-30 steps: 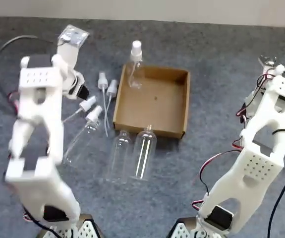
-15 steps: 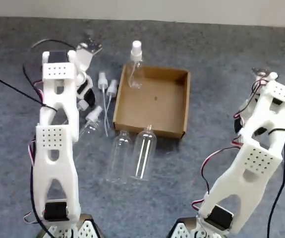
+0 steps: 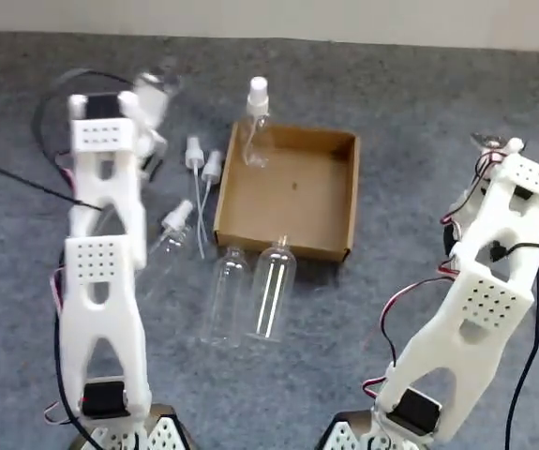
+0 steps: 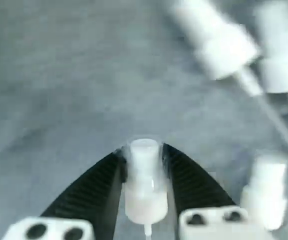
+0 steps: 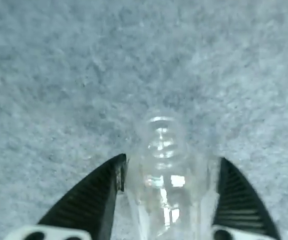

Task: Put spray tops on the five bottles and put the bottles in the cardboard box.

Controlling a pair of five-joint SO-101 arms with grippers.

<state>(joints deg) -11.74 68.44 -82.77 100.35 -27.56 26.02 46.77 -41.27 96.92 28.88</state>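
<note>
My left gripper (image 4: 142,152) is shut on a white spray top (image 4: 142,195), held close to the grey carpet. In the high view the left arm (image 3: 100,141) stands at the far left, beside two loose spray tops (image 3: 194,150) (image 3: 213,167). My right gripper (image 5: 171,162) is open around a clear bottle (image 5: 164,190) with an open neck. The right arm (image 3: 517,187) is at the right of the cardboard box (image 3: 330,248). One topped bottle (image 3: 255,122) stands in the box's far left corner. Another topped bottle (image 3: 161,248) and two open bottles (image 3: 227,291) (image 3: 274,286) lie in front of the box.
The whole scene sits on grey carpet (image 3: 400,103). Black and red cables (image 3: 25,178) trail beside both arms. The box floor is bare apart from the one bottle. Open carpet lies between the box and the right arm.
The left arm swung in over the spray tops and closed on the one lying left of the box. The right arm shifted slightly.
</note>
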